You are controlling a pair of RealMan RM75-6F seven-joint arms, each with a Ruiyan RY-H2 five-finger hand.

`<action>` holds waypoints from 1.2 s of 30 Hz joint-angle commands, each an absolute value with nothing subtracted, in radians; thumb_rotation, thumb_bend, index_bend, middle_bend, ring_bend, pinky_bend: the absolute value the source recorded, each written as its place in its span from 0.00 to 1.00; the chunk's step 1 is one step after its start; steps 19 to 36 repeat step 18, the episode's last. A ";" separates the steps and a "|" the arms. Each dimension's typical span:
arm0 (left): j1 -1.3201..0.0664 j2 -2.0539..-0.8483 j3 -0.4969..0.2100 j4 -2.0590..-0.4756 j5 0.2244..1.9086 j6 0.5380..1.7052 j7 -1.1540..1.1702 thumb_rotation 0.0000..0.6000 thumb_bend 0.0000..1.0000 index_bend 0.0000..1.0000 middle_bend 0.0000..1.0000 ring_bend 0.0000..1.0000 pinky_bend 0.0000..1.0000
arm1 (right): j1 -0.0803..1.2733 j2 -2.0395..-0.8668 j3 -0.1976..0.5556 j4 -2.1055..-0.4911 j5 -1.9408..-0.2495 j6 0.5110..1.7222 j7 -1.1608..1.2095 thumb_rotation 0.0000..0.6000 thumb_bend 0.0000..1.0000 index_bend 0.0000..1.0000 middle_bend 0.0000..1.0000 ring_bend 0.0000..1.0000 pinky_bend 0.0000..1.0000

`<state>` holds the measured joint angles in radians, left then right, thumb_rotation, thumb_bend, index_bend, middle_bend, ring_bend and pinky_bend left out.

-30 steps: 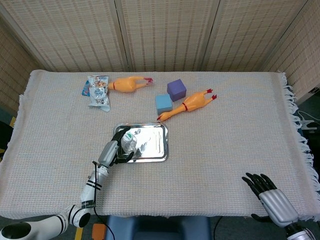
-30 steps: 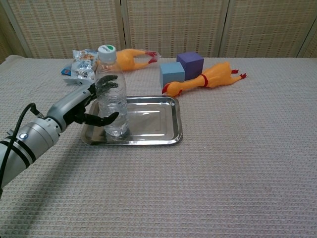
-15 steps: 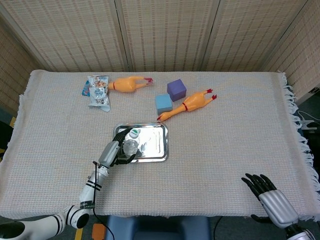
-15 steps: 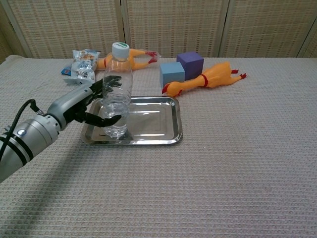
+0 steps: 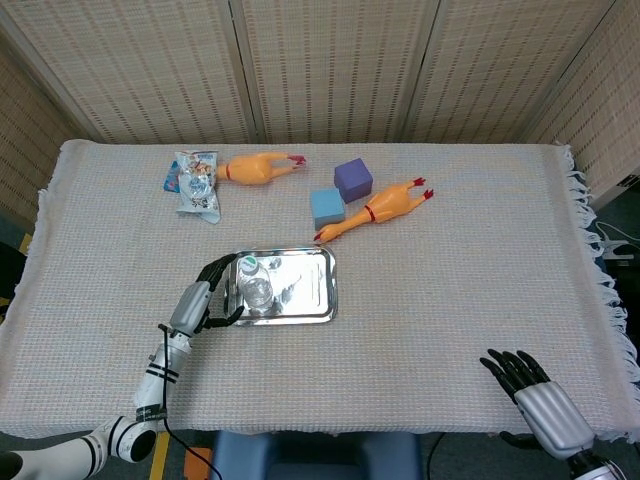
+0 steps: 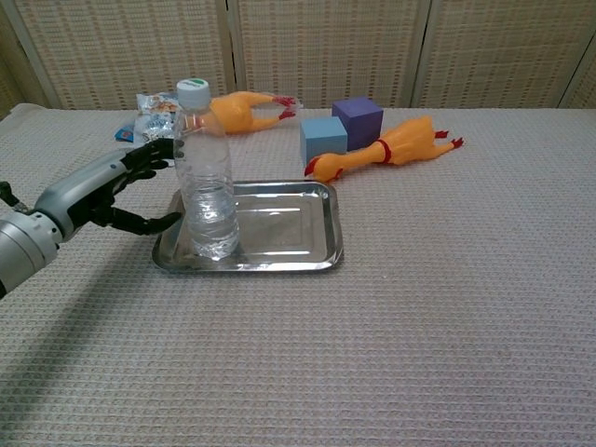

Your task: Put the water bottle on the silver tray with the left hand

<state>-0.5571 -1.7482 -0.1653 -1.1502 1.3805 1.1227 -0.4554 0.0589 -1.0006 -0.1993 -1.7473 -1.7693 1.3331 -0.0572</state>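
One water bottle (image 6: 206,177) stands upright on the silver tray (image 6: 284,235), at the tray's 9 o'clock end.

The left hand (image 6: 119,186) now sits just beside the bottle at its 9 o'clock, fingers spread and off it; a moment ago it was wrapped around the bottle. The right hand (image 5: 535,392) rests open near the table's 5 o'clock edge, well apart, with lots of bare woven cloth (image 5: 460,260) between. Two rubber chickens, two blocks and a snack bag lie near 12 o'clock. Woven screens stand behind.
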 commanded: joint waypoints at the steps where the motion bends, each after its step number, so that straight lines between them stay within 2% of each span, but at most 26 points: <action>1: -0.521 -1.694 -0.127 -1.180 1.391 1.135 -0.437 1.00 0.33 0.00 0.00 0.00 0.00 | 0.059 -1.001 -0.200 -1.747 -1.772 1.334 -0.059 1.00 0.00 0.00 0.00 0.00 0.00; 6: -0.436 -1.565 -0.035 -1.255 1.450 1.213 -0.359 1.00 0.33 0.00 0.00 0.00 0.00 | 0.055 -1.004 -0.203 -1.744 -1.784 1.342 -0.070 1.00 0.00 0.00 0.00 0.00 0.00; 12: -0.257 -1.395 0.133 -1.315 1.631 1.492 -0.166 1.00 0.33 0.00 0.00 0.00 0.00 | 0.033 -1.002 -0.201 -1.742 -1.798 1.396 -0.069 1.00 0.00 0.00 0.00 0.00 0.00; 14: -0.197 -1.368 0.156 -1.307 1.663 1.586 -0.126 1.00 0.33 0.00 0.00 0.00 0.00 | 0.028 -1.004 -0.199 -1.742 -1.798 1.405 -0.072 1.00 0.00 0.00 0.00 0.00 0.00; 18: -0.156 -1.332 0.160 -1.312 1.684 1.654 -0.138 1.00 0.33 0.00 0.00 0.00 0.00 | 0.024 -1.009 -0.201 -1.743 -1.802 1.405 -0.089 1.00 0.00 0.00 0.00 0.00 0.00; 36: -0.156 -1.332 0.160 -1.312 1.684 1.654 -0.138 1.00 0.33 0.00 0.00 0.00 0.00 | 0.024 -1.009 -0.201 -1.743 -1.802 1.405 -0.089 1.00 0.00 0.00 0.00 0.00 0.00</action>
